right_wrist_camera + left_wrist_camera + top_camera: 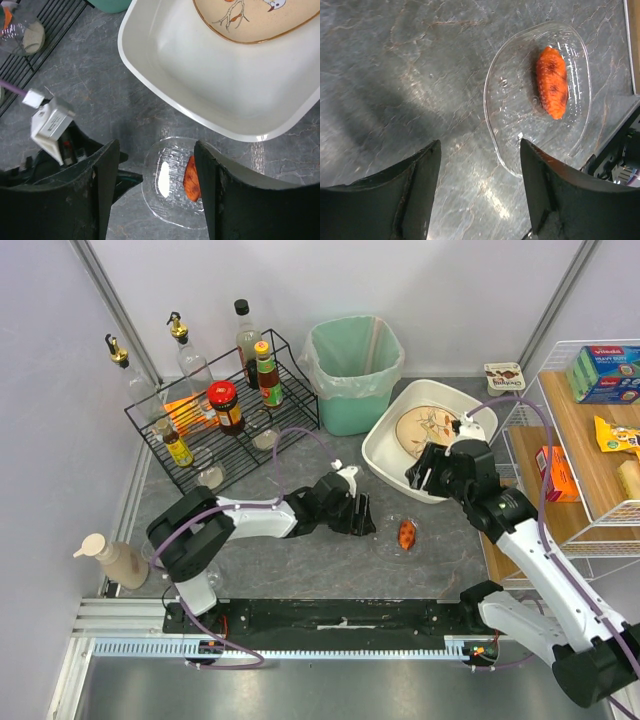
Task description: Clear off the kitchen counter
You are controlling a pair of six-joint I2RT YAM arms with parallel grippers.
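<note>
On the kitchen counter (290, 575), between pale walls (460, 290), rests a clear dish (388, 542)

Bright, even light from overhead in the top view: the tabletop (300, 570) is crisp, with only soft shadows under the arms. Down at the left wrist, a broad dim shadow lies across the stone and white glare streaks run over the clear dish (515, 100). The left gripper (480, 142) shows dark and a touch soft at the bottom edge. Right wrist now: the white basin (200, 85) is nearly washed out, a hot glare patch sits on the dish, and the right gripper (156, 145) reads as near-black silhouette.
</note>
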